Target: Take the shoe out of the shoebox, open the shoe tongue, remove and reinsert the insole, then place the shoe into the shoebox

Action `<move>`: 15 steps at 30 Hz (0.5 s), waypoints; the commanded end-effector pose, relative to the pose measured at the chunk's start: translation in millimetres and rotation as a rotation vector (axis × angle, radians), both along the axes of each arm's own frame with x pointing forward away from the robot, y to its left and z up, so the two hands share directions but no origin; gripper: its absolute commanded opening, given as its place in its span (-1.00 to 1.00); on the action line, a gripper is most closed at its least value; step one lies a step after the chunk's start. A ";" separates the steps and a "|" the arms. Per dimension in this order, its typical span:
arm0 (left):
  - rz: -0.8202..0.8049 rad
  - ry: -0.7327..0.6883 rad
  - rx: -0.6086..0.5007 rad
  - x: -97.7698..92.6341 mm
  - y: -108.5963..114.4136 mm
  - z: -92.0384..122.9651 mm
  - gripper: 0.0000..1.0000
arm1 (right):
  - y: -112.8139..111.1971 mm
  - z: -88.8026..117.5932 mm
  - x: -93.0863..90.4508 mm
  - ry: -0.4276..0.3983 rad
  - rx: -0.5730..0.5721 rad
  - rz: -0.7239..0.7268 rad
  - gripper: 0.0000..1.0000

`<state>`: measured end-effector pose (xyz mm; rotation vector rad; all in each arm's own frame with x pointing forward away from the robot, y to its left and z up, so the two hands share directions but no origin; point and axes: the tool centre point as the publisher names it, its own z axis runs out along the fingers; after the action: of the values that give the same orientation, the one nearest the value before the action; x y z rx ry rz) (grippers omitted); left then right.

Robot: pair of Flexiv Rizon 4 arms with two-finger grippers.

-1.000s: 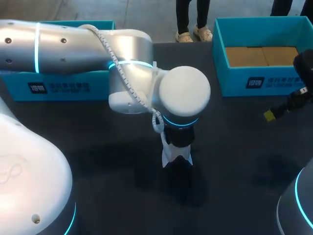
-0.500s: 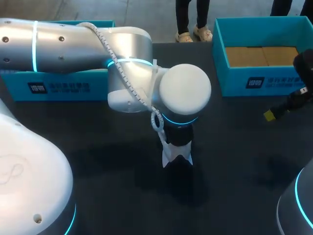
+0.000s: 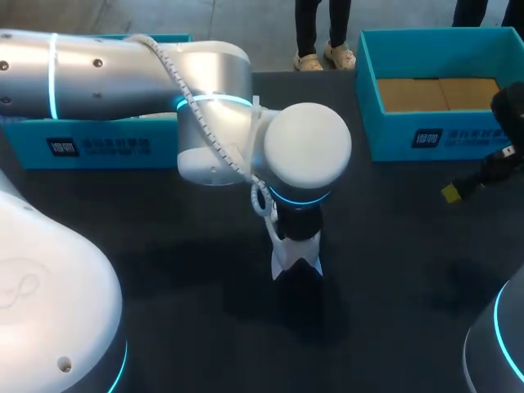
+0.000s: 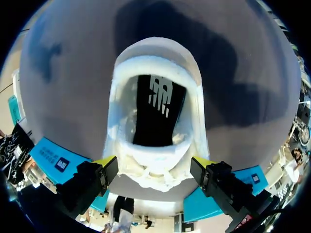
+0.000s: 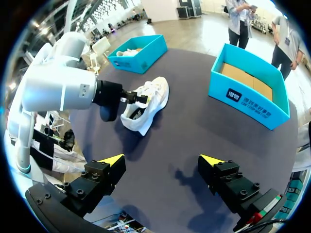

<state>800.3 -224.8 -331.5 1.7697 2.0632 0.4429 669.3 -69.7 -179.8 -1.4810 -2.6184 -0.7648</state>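
A single white shoe [image 5: 154,95] stands on its sole near the middle of the dark desk [image 3: 393,270], its long axis running from the robot's side toward the far edge, rounded heel nearest the robot and toe pointing away. Its opening faces up, showing one black insole [image 4: 153,116] lying inside. The left hand [image 4: 153,167] hangs directly over the shoe, its two yellow-tipped fingers [image 4: 108,165] spread wide, one at each side of the front of the opening, where white fabric is bunched; nothing is gripped. From the head view, only the heel end shows beneath the left arm's wrist. The right hand [image 5: 163,165] hovers over bare desk well to the right of the shoe, its fingers likewise wide apart and holding nothing. Two teal shoeboxes sit along the far side: the left shoebox [image 3: 98,147] with something white inside, the right shoebox [image 3: 426,135] showing its brown cardboard floor.
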 end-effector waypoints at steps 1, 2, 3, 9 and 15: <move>-0.008 -0.005 -0.007 0.8 6.4 16.2 1.00 | 0.9 -1.0 -0.2 0.000 -0.001 -0.002 1.00; -0.009 -0.006 -0.010 1.9 6.6 18.7 1.00 | 0.9 -1.0 -0.2 0.000 -0.001 -0.002 1.00; -0.009 -0.008 -0.013 3.4 6.7 20.2 1.00 | 0.9 -1.0 -0.2 0.000 -0.001 -0.002 1.00; -0.004 0.004 -0.034 12.7 7.7 30.4 1.00 | 0.9 -1.0 -0.2 0.000 -0.001 -0.002 1.00; -0.032 0.049 -0.031 15.6 7.9 37.2 0.40 | 0.9 -1.0 -0.2 0.000 -0.001 -0.002 1.00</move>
<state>810.9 -222.0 -299.9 1.7952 2.0560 0.3936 669.3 -69.6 -179.7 -1.4810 -2.6183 -0.7647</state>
